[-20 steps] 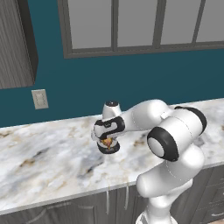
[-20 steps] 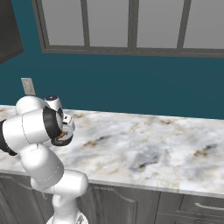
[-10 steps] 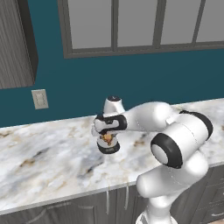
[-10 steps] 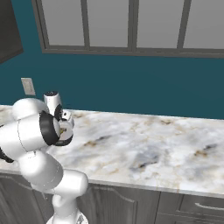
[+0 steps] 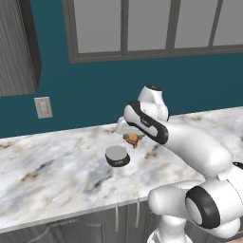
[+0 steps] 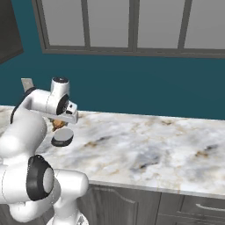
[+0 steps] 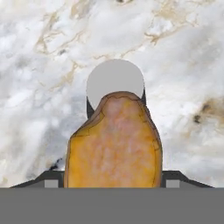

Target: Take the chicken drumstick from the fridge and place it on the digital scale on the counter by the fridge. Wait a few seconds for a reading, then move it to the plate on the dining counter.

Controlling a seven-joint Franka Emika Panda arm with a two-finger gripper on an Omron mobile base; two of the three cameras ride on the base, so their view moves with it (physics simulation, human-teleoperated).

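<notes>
Chicken drumstick [image 7: 114,144] sat clamped in my end effector [image 5: 133,140], lifted off the marbled table [image 5: 57,166] just beside the digital scale [image 5: 116,155], whose grey disc [image 7: 115,83] showed beyond the meat's tip. I judged it light, glossy and probably slippery, firm rather than fragile, so my fingers pinched its broad middle from both sides, closed only to its width.

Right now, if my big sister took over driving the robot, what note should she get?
Gripper: shut on the chicken drumstick, held in the air beside and above the digital scale.
The scale sits bare on the marble counter.
Done: drumstick taken from the fridge and brought to the counter.
Left: probably the weighing on the scale, if not done already, then carry it to the plate on the dining counter.
</notes>
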